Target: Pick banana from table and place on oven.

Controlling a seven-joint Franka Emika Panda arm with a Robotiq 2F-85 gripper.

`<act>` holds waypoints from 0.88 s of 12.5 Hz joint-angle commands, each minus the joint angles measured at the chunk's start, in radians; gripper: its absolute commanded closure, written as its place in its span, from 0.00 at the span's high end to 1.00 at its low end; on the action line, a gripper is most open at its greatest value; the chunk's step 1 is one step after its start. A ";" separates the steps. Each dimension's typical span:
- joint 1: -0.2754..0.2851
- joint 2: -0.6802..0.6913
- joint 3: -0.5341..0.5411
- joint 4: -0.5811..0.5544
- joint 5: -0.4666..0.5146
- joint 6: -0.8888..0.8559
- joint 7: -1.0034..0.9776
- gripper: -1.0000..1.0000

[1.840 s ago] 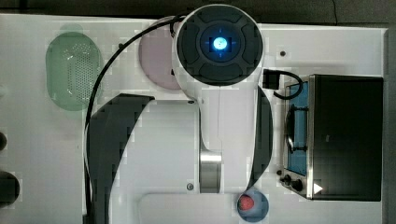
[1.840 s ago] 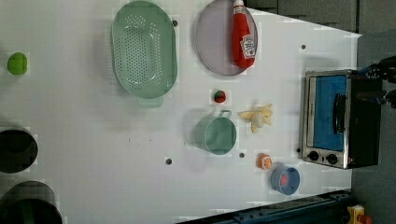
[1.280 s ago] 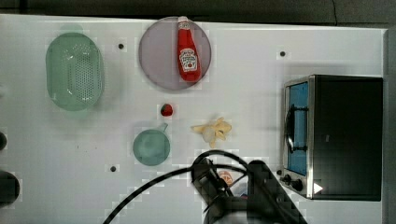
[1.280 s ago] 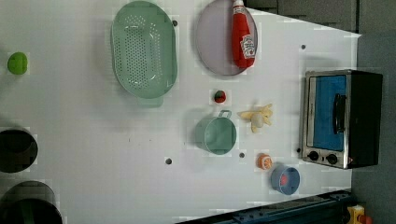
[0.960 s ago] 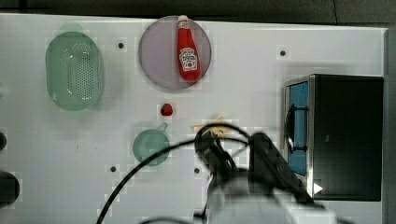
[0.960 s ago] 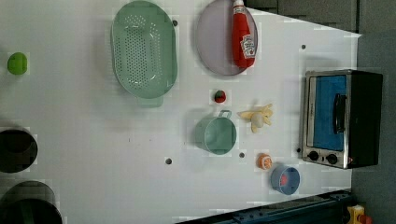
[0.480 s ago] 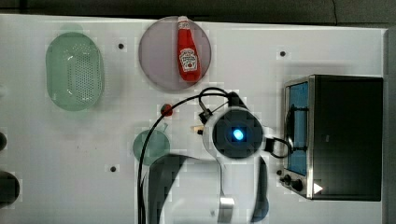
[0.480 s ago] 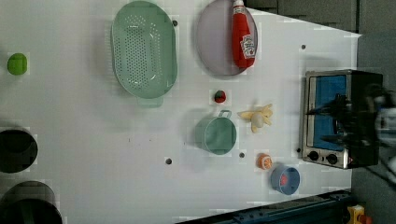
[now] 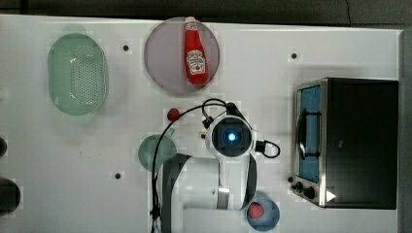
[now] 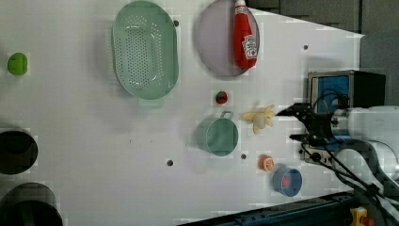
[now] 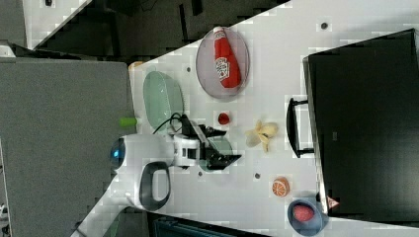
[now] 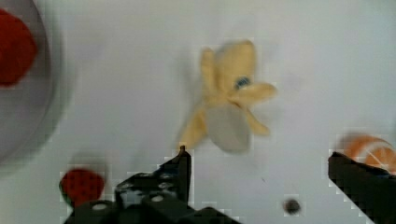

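Banana (image 12: 231,109): pale, half peeled, lying on the white table (image 10: 94,160) between the green cup (image 10: 217,136) and the oven (image 10: 341,89) in the left view, touching neither. Gripper (image 10: 294,125): hovering over the table beside the banana, fingers standing wide apart, gripping nothing. Orange slice (image 11: 280,186): sitting near the blue bowl (image 11: 305,216). Ketchup bottle (image 9: 195,51): lying on the grey plate (image 9: 163,63)

White surface (image 9: 272,73) carries small dark dots. Beyond its far edge in the top view: dark floor (image 9: 204,7). Right view: large grey panel (image 11: 59,138) at the right view's left, dark floor (image 11: 148,29) above it. Left view: blue bar (image 10: 291,212) along the surface's lower edge. Lighting even, diffuse.
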 commanded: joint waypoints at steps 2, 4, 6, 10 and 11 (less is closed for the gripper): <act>-0.017 0.127 -0.015 0.020 -0.016 0.135 0.042 1.00; -0.017 0.203 -0.015 0.016 -0.016 0.218 0.042 1.00; -0.018 0.264 -0.015 0.010 -0.016 0.296 0.042 1.00; -0.019 0.321 -0.014 -0.013 -0.016 0.429 0.042 0.72; -0.019 0.320 -0.014 -0.016 -0.016 0.438 0.042 0.59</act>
